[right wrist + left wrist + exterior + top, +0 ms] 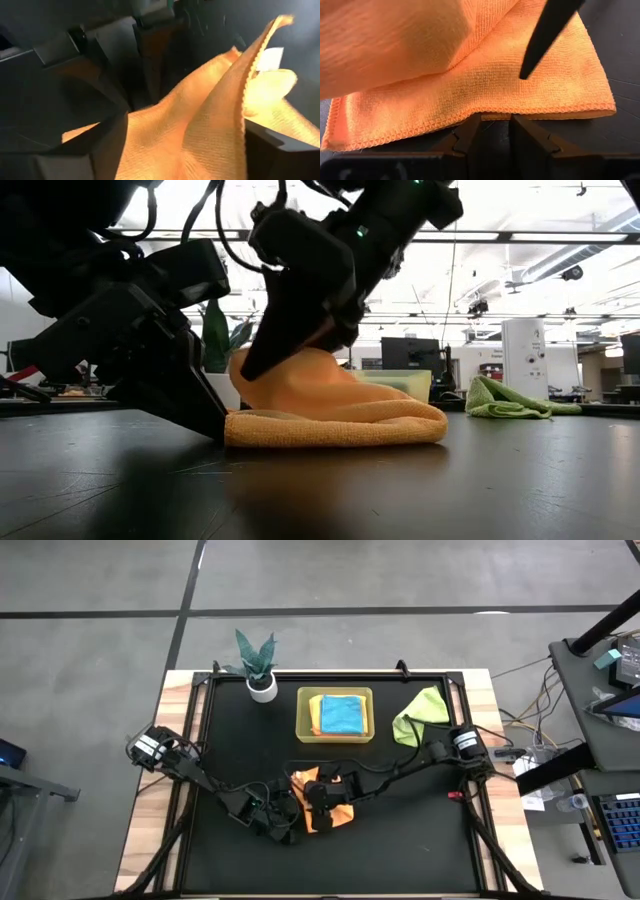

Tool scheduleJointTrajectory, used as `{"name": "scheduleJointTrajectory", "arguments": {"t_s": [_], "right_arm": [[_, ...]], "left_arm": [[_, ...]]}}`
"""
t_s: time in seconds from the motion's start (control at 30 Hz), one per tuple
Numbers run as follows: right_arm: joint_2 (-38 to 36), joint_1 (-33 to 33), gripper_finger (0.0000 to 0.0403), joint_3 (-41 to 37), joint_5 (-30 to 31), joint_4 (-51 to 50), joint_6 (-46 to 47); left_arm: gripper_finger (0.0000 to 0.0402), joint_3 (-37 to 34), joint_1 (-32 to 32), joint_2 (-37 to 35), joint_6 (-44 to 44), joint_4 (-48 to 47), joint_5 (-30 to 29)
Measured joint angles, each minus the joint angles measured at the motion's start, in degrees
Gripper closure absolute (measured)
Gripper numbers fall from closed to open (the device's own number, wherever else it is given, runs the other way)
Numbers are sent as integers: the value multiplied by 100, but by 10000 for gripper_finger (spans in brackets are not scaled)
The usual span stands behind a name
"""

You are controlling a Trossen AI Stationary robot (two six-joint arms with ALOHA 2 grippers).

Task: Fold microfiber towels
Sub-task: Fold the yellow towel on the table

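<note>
The left gripper (492, 131) is pinching the orange towel's (325, 812) hem at lower center; the right gripper (180, 150), fingers spread, is releasing the raised flap, which may slump crooked.

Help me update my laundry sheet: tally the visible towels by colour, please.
Orange towel under both pincers: 1
Yellow-orange towel in the bin: 1
Blue towel on top in the bin: 1
Lime green towel beside the bin: 1
Total: 4

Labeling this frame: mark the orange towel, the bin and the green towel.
orange towel (340, 425): low view, folded front edge.
bin (304, 716): high view, left rim.
green towel (424, 710): high view, middle of the crumpled cloth.
</note>
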Motion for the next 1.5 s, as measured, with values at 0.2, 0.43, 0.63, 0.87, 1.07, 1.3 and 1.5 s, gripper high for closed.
{"name": "scheduleJointTrajectory", "arguments": {"t_s": [0.2,0.43,0.63,0.87,1.07,1.3,1.5], "right_arm": [[-11,-7,69,369,28,-644,-137],[-48,-4,49,669,31,-1277,-271],[-384,-4,50,727,183,-2032,-585],[-1597,-25,50,-489,372,-2479,-839],[-2638,-216,51,-2241,144,-577,-424],[-2643,-439,51,-3568,27,1392,122],[-2220,-444,61,-3976,26,2713,398]], "left_arm": [[309,0,0,0,-2,0,0],[309,0,0,0,-2,0,0],[309,1,-1,0,-4,0,0],[309,0,-2,0,-7,51,-2],[309,-4,0,0,-7,125,-17],[309,-4,4,2,-7,144,-15],[309,-4,15,2,-7,154,-13]]}}
